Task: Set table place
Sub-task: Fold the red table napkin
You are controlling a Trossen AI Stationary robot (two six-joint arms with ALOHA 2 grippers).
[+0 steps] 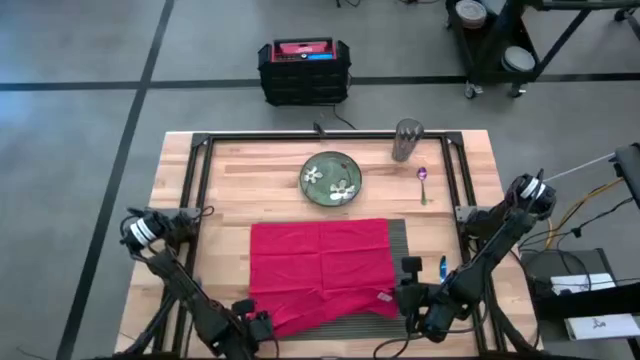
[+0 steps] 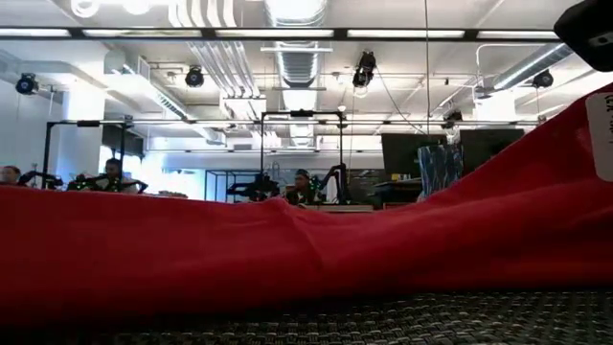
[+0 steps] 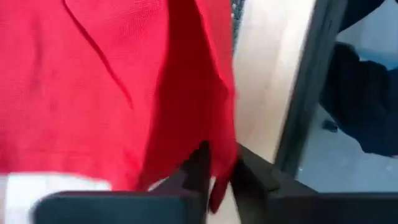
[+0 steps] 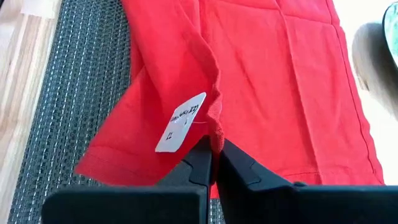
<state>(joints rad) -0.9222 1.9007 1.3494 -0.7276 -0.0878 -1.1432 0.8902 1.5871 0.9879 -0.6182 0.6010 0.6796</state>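
Pincers on both arms work at the near edge of the surface. The right pincer [image 4: 214, 152] is clamped on the hem of a bright red cloth napkin [image 1: 320, 265], just beside its white tag [image 4: 181, 122]; the left pincer [image 3: 217, 180] is pinched on the napkin's opposite near corner. The napkin lies mostly flat but creased, lifted a little at both held corners, and covers most of the dark grey, finely ribbed rectangular placemat [image 1: 398, 240], which shows only as a strip along the napkin's right side and near edge. The placemat sits on the large light-wood butcher-block surface [image 1: 270, 180] with its black rail frame. Beyond the napkin stand a round green flowered plate [image 1: 331, 179], a metal tumbler [image 1: 406, 140] and a small spoon [image 1: 423, 183].
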